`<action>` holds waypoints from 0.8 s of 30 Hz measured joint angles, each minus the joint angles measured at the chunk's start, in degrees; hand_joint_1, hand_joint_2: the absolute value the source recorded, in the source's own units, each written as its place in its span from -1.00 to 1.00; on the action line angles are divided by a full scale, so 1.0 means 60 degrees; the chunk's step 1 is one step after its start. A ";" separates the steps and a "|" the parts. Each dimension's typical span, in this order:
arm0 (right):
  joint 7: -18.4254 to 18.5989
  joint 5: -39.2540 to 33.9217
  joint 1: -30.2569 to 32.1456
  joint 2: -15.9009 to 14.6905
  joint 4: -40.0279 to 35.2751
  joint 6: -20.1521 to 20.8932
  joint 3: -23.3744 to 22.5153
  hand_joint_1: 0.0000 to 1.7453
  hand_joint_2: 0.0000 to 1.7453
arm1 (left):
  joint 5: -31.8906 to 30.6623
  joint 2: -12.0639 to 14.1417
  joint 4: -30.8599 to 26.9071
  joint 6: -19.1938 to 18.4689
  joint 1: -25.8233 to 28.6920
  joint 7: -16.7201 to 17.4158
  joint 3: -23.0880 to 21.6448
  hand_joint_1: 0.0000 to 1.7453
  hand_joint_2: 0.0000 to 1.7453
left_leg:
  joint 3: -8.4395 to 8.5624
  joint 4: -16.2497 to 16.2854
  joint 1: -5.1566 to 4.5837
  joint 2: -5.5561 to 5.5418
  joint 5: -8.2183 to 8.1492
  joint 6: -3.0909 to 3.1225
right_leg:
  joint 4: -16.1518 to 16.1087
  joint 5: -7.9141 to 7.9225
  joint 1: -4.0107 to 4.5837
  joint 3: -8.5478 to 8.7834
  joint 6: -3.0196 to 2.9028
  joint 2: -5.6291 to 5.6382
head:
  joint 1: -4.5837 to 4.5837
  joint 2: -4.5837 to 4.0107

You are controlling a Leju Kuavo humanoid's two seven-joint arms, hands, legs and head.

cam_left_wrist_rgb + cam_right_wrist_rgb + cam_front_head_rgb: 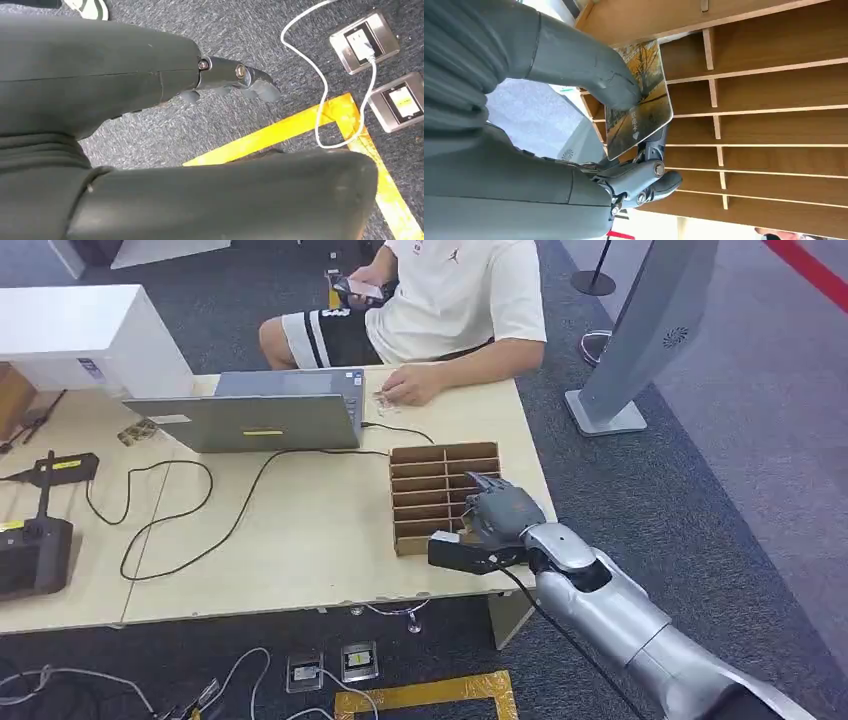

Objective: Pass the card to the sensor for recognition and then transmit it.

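Card (639, 100) part-hidden by right robot hand (574, 75).

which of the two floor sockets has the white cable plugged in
The floor socket farther from the yellow tape corner: the white cable runs into its face. The other socket, beside the tape, has nothing plugged in.

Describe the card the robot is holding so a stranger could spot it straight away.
Find the wooden slotted rack at the table's right end, near the laptop. The right hand is over it, thumb pressing a card. It is printed with an autumn-coloured picture and has rounded corners.
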 joint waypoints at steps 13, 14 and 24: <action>0.0011 -0.0055 -0.0075 -0.0015 0.0000 -0.0175 -0.0018 1.00 1.00 | -0.0025 0.0029 -0.0007 0.0000 -0.0017 0.0000 -0.0011 -1.00 -1.00 | 0.0000 0.0000 0.0000 0.0001 0.0000 0.0000 | 0.0001 0.0000 0.0000 0.0001 0.0000 0.0002 | -0.0007 0.0000; 0.0011 -0.0077 -0.0148 -0.0018 0.0000 -0.0244 -0.0033 1.00 1.00 | -0.0025 0.0029 -0.0007 0.0000 -0.0017 0.0000 -0.0015 -1.00 -1.00 | 0.0000 0.0000 0.0000 0.0001 0.0000 0.0000 | 0.0001 0.0001 0.0000 0.0001 0.0000 0.0003 | -0.0004 0.0000; -0.0565 -0.0215 -0.1881 -0.0208 0.0015 -0.1443 -0.0656 1.00 1.00 | -0.0007 -0.0004 -0.0007 0.0000 0.0005 -0.0343 -0.0015 -1.00 -1.00 | 0.0002 0.0001 -0.0002 0.0004 0.0002 0.0000 | 0.0001 0.0009 -0.0002 -0.0001 -0.0001 0.0010 | -0.0004 0.0000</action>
